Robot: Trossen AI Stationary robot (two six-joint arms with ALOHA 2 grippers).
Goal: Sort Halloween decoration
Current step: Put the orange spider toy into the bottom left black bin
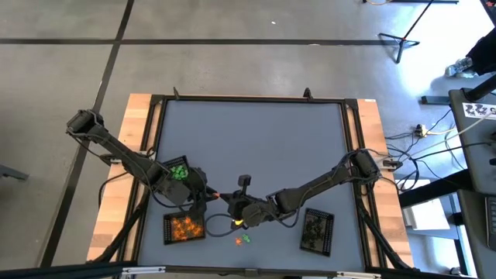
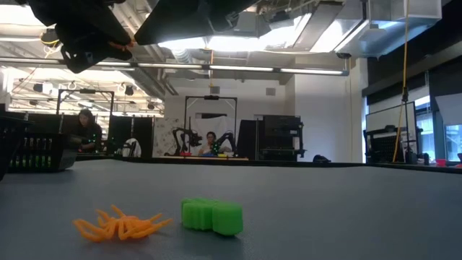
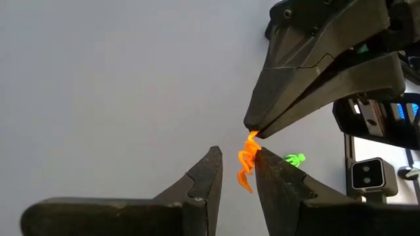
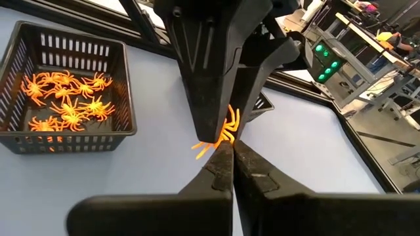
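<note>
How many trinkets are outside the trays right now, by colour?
Orange: 2, a loose orange spider and a held orange spider, pinched by the right gripper between the left gripper's open fingers, over the table's front middle
Green: 1, a green trinket
Black: 0 visible
Total: 3

A grey table (image 1: 256, 147) was seen; three black trays (image 1: 184, 228) and two loose trinkets, orange (image 2: 119, 226) and green (image 2: 211, 216), were laid on it.

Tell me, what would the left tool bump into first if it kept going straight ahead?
Probably the orange spider dangling just past the left tool, pinched at the tip of the right tool. The right tool's tip comes straight after it, though depth is hard to judge here.
</note>
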